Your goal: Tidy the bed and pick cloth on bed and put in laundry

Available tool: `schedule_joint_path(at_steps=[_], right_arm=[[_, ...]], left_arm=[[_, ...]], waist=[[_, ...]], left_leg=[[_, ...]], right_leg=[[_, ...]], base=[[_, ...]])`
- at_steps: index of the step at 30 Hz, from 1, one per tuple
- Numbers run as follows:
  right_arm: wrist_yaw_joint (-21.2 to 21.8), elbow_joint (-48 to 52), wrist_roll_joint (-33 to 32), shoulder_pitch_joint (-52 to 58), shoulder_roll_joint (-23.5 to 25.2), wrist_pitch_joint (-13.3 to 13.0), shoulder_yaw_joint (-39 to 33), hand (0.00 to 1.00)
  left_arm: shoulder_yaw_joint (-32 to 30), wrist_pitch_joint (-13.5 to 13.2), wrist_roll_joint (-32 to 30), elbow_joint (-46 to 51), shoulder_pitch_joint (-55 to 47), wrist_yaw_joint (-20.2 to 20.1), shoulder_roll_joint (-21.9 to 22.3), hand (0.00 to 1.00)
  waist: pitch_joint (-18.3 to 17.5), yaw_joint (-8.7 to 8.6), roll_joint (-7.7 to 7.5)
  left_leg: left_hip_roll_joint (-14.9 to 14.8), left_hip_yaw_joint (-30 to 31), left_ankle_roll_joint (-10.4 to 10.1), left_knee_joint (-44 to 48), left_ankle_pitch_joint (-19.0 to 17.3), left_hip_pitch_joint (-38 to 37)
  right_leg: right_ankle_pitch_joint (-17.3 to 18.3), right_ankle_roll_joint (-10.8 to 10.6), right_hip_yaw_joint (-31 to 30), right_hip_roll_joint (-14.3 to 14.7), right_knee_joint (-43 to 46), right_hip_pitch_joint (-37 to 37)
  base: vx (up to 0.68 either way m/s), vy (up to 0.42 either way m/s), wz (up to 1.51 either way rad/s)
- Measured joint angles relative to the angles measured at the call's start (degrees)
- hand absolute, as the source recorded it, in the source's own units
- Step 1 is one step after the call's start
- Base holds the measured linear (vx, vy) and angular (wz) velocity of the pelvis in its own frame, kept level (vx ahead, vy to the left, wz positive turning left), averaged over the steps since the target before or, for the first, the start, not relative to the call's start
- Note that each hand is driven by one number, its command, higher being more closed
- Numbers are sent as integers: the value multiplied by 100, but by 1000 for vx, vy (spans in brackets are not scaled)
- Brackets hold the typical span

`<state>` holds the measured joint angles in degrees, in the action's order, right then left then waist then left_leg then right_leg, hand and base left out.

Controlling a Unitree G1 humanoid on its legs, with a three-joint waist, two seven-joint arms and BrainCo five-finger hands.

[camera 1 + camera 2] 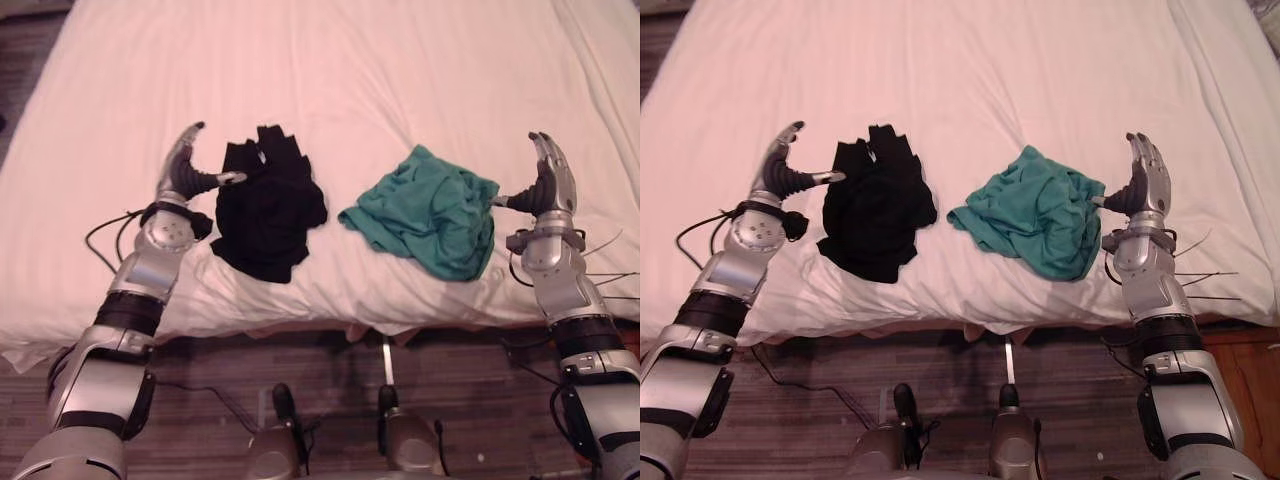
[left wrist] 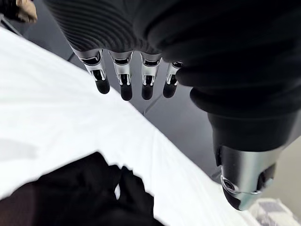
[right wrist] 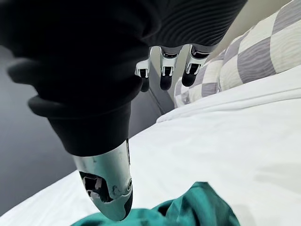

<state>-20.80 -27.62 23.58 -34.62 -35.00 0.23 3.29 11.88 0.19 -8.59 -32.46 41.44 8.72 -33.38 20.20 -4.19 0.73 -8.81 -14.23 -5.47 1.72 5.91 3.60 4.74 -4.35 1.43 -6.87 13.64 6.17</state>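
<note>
Two crumpled garments lie on the bed [image 1: 300, 315], both close to its near edge, on a white sheet [image 1: 420, 90]. The black cloth [image 1: 268, 205] sits toward the bed's left side. It is a bunched dark heap, with its lowest corner almost at the near edge and jagged folds reaching farther up the bed. The teal cloth [image 1: 430, 210] lies toward the bed's right side, rumpled into soft ridges, with a strip of bare sheet between it and the black one. Its lowest fold also comes close to the near edge.

The eye views take in both garments and both arms at once. The left wrist view looks down on the black heap from close by, against the sheet. The right wrist view catches the top of the teal folds and, at the bed's far end, a pillow [image 3: 263, 52] checked in grey and cream.

The left hand [image 1: 185, 170] stands above the bed's left part just beside the black cloth, its fingers straight and side by side. The thumb is spread wide toward the cloth, and whether its tip touches cannot be told. The right hand [image 1: 548, 180] is raised over the bed's right part beside the teal cloth, fingers likewise straight. Its thumb reaches the cloth's edge, contact unclear, and neither hand holds anything
</note>
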Motion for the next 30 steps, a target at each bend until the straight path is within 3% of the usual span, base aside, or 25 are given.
schedule_joint_path(at_steps=[5,6,13,17,18,19,20,23,26,30], right_arm=[[107,0,-28,-234,62,2,4,0],[106,0,-51,-416,68,3,10,0],[224,0,-155,-1184,84,37,478,0],[407,-12,-282,-1777,85,122,919,0],[498,-11,-290,-1910,91,175,1055,0],[617,-11,-337,-1991,117,261,1114,100],[670,-11,-383,-2021,131,291,1118,100],[1259,-28,-722,-2139,135,732,1127,100],[1751,-336,-1037,-2376,7,1017,1110,100],[2393,-1200,-1433,-2562,-292,949,1111,100]], left_arm=[[219,212,-563,-539,22,-290,207,0],[220,228,-687,-732,71,-364,244,100],[202,122,-1411,-1306,766,-185,261,100],[214,-13,-1164,-1316,932,170,283,100],[218,-153,-928,-1304,992,294,284,100],[218,-273,-762,-1264,1008,387,291,100],[218,-338,-699,-1222,1008,409,303,100],[284,-673,-354,-799,836,419,340,100],[400,-1004,-154,-304,398,372,362,100],[611,-1406,207,-9,-76,107,505,100]], waist=[[234,-19,1],[343,-36,8],[465,-126,86],[470,-118,195],[472,-107,228],[477,-82,242],[481,-56,249],[502,53,290],[503,49,292],[502,107,292]], left_leg=[[28,-9,38,135,-25,295],[25,-12,38,141,-25,401],[109,-100,112,116,29,1040],[195,-185,213,69,122,1407],[216,-199,237,31,186,1547],[231,-202,226,27,209,1648],[243,-194,223,29,219,1695],[313,-123,295,35,281,1839],[409,24,305,51,299,1827],[499,152,306,52,295,1610]], right_leg=[[-18,-20,-28,-37,2,252],[-19,-21,-43,-34,2,361],[-118,-123,-228,-95,17,1107],[-218,-279,-389,-165,64,1575],[-221,-286,-382,-188,151,1762],[-215,-293,-362,-207,237,1894],[-203,-310,-351,-223,282,1948],[-118,-355,-264,-324,499,2132],[-2,-390,-107,-482,719,2114],[163,-399,154,-621,759,1766]], base=[[-31,10,0],[-76,-7,-2],[-118,16,-6],[-103,42,-7],[-67,17,14],[-49,11,16],[-23,-2,21],[48,-10,24],[94,-17,30],[88,-22,28]])
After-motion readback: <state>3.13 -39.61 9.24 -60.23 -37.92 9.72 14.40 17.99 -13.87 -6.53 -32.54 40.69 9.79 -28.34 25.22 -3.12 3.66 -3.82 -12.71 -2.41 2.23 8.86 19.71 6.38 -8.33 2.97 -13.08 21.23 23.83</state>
